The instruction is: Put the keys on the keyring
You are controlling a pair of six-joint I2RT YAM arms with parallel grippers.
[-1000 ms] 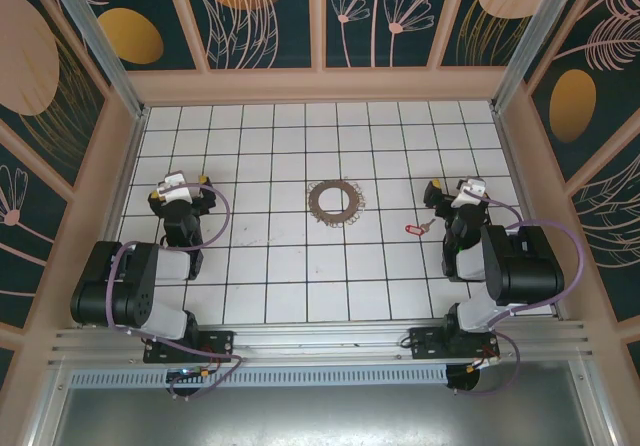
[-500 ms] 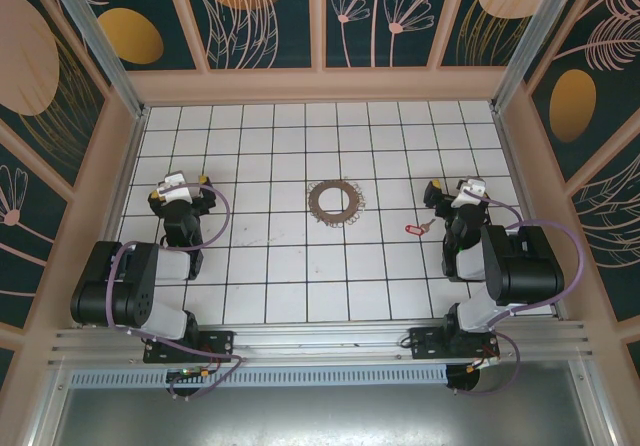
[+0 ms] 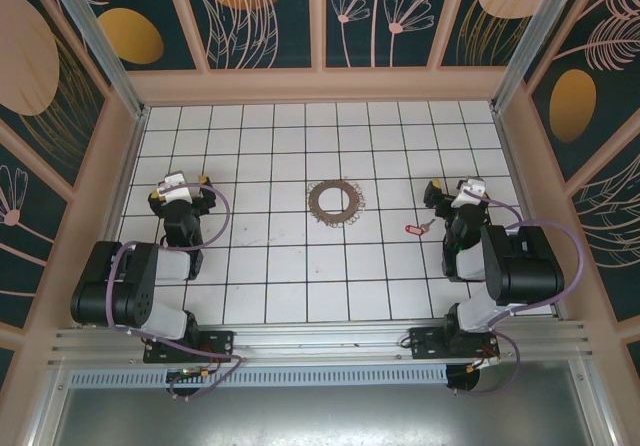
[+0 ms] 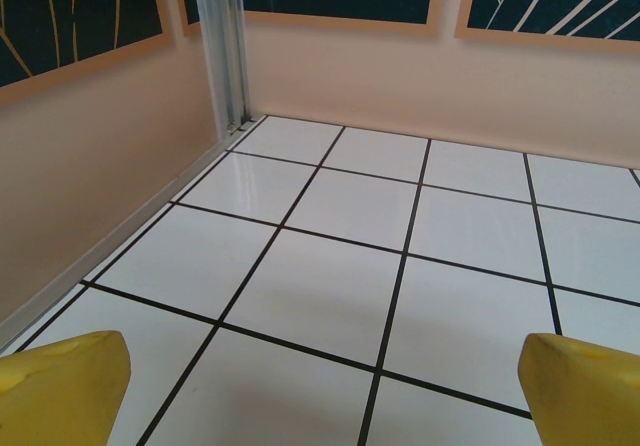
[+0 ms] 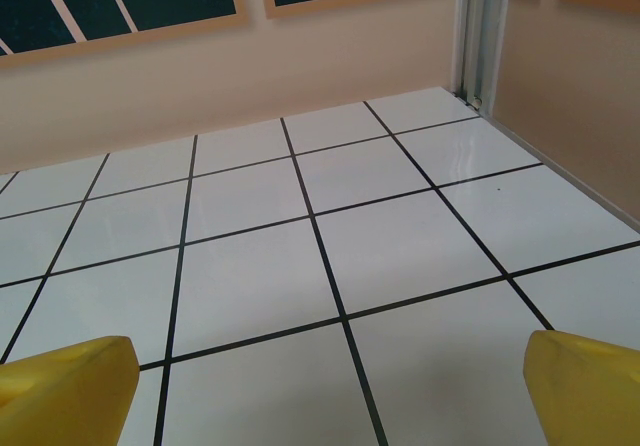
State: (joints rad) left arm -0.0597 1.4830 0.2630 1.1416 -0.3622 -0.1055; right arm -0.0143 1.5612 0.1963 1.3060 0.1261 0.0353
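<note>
The left fingers [image 4: 62, 388] stand wide apart. In the left wrist view their yellow tips sit at the two lower corners, with bare white tiles of the counter [image 3: 300, 266] between them and nothing held. The right fingers [image 5: 64, 380] are just as wide and also hold nothing, with bare tiles in the gap.

From above, the key [image 3: 413, 229] lies flat on the counter near the right fingers, to their left and a little back toward that arm's base. Its red tag points away from the fingers. Neither set of fingers touches it.

The keyring [image 3: 334, 201] lies flat between the two sets of fingers, somewhat closer to the right ones and well apart from the left ones. The key rests between the keyring and the right fingers, apart from the ring.

Ahead of both sets of fingers, the tiles run to the peach wall [image 4: 420, 76].
</note>
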